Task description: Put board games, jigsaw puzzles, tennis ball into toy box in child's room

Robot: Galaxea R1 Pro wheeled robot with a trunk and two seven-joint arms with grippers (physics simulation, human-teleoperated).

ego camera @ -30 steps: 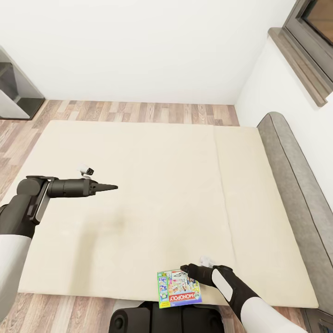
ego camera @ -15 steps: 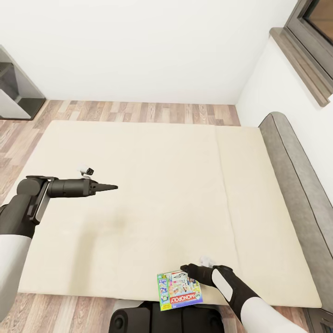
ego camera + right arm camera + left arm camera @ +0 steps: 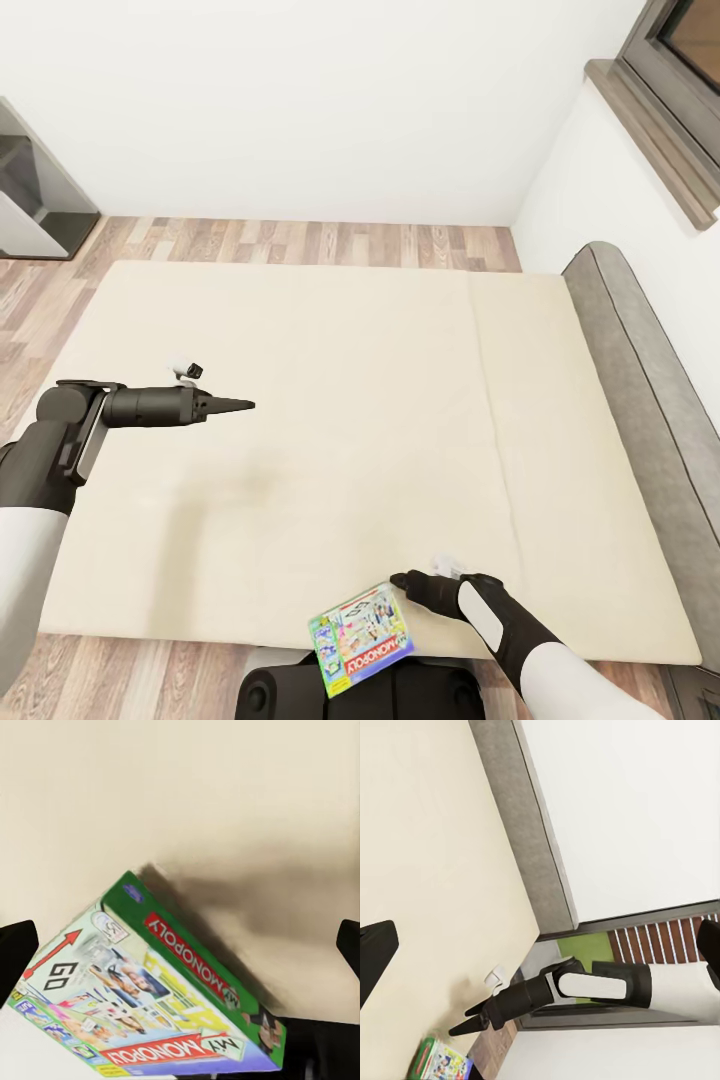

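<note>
Large low bed (image 3: pixel 330 420), plain beige mattress, grey padded headboard (image 3: pixel 650 380) on right side. Flat green-edged Monopoly board game box (image 3: pixel 362 637) at mattress near edge, tilted, overhanging robot base. Right gripper (image 3: pixel 398 580) beside box's upper corner, fingers apart, holding nothing; contact with box cannot be determined. Left gripper (image 3: pixel 245 405) over mattress, well apart from box, fingers wide apart, empty. Wood-plank floor (image 3: pixel 300 240) beyond bed.

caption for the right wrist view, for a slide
Monopoly board game tilted at the edge of the beige bed, between the open right tool's fingertips.
</note>
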